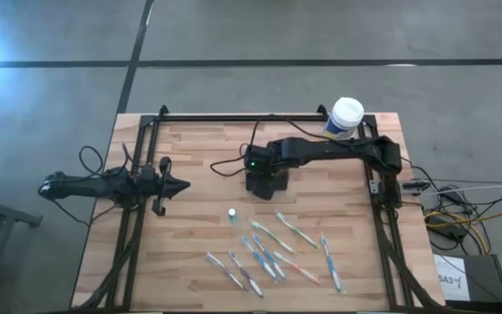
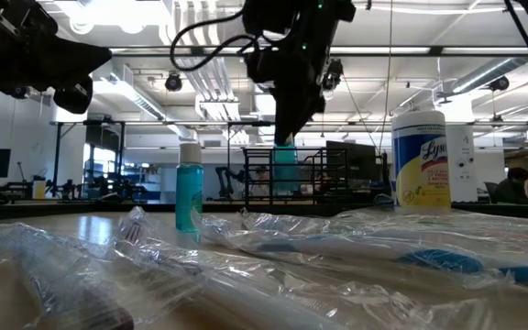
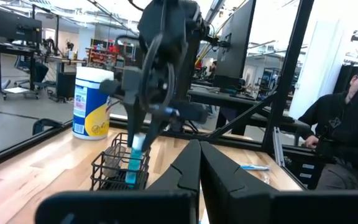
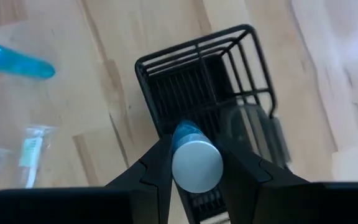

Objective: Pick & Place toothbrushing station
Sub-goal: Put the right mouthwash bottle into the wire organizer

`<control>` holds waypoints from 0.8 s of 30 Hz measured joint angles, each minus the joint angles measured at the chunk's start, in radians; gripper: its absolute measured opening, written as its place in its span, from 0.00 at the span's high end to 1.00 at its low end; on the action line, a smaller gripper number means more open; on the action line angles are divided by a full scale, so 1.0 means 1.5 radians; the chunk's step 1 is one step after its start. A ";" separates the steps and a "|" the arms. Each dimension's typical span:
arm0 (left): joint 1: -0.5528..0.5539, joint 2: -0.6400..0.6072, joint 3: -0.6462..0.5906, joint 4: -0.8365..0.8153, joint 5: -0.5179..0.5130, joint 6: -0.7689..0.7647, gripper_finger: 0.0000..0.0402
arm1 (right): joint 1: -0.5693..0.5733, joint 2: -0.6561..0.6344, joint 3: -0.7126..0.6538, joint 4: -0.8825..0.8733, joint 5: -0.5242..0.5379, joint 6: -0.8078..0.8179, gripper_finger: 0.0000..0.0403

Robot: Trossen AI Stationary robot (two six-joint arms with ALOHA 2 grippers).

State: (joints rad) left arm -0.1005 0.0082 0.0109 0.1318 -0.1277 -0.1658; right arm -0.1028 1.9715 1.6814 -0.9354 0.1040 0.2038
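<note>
One canister [image 2: 420, 158] reads "Lys"; right gripper [image 4: 194, 163] clamps blue bottle [image 4: 193, 159]; left gripper [image 3: 199, 163] together

Wooden table [image 1: 199, 148] with wrapped toothbrushes [image 1: 273, 251]

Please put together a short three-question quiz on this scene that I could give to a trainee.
1. True or false: the right gripper is shut on a small blue bottle above the toothbrushing station.
2. Where does the left gripper sit? A) over the wrapped toothbrushes B) at the table's left side, shut and empty C) on the wipes canister
3. Fill in: a second blue bottle stands on the table between the station and the ____.

Key: 1 true; 2 B; 3 toothbrushes.
</note>
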 joint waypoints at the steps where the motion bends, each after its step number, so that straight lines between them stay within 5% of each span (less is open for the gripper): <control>1: 0.000 0.000 0.000 0.000 0.000 0.000 0.98 | 0.000 0.007 0.000 0.003 0.000 0.000 0.76; 24: 0.000 0.003 0.000 -0.011 0.000 -0.010 0.98 | -0.002 0.035 -0.005 0.026 -0.007 0.001 0.76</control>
State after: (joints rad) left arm -0.1009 0.0128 0.0109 0.1150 -0.1276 -0.1806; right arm -0.1051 2.0243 1.6741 -0.8970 0.0941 0.2058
